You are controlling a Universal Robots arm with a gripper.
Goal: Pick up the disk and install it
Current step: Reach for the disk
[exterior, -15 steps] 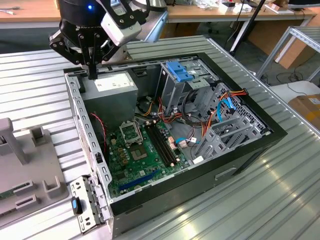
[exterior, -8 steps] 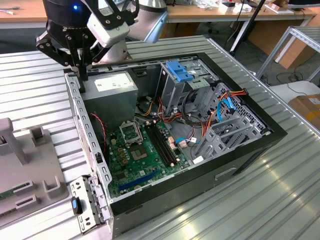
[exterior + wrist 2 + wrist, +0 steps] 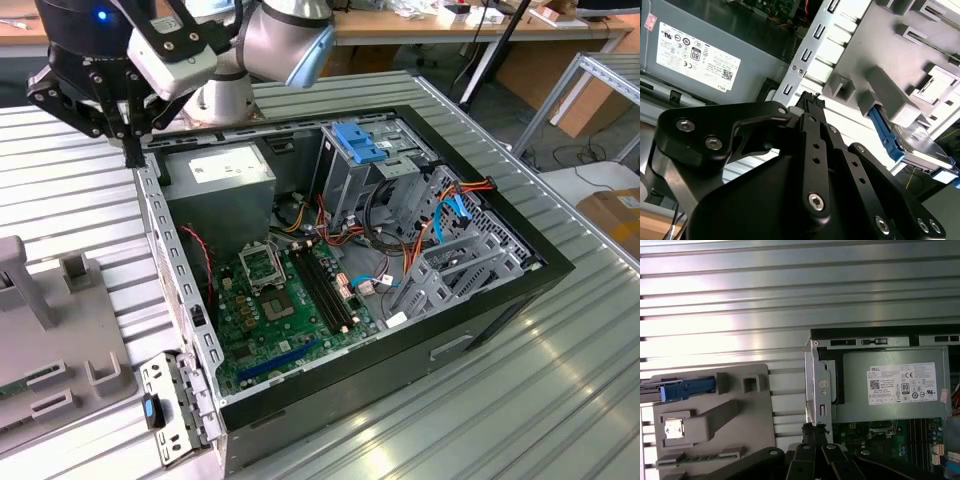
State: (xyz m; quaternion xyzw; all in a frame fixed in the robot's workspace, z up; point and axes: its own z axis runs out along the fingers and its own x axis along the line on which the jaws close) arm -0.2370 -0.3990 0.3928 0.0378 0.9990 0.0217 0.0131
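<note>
Disk point(image 3: 919, 143), flat blue-railed hard drive, unpicked on grey plastic fixture point(image 3: 735, 422); my black gripper point(image 3: 815, 428) closed, empty: pick needs it opened.

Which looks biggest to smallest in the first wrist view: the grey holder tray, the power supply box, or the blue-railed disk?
1. grey holder tray, partly behind the gripper.
2. power supply box, nearly as large.
3. disk, partly out of frame.
</note>
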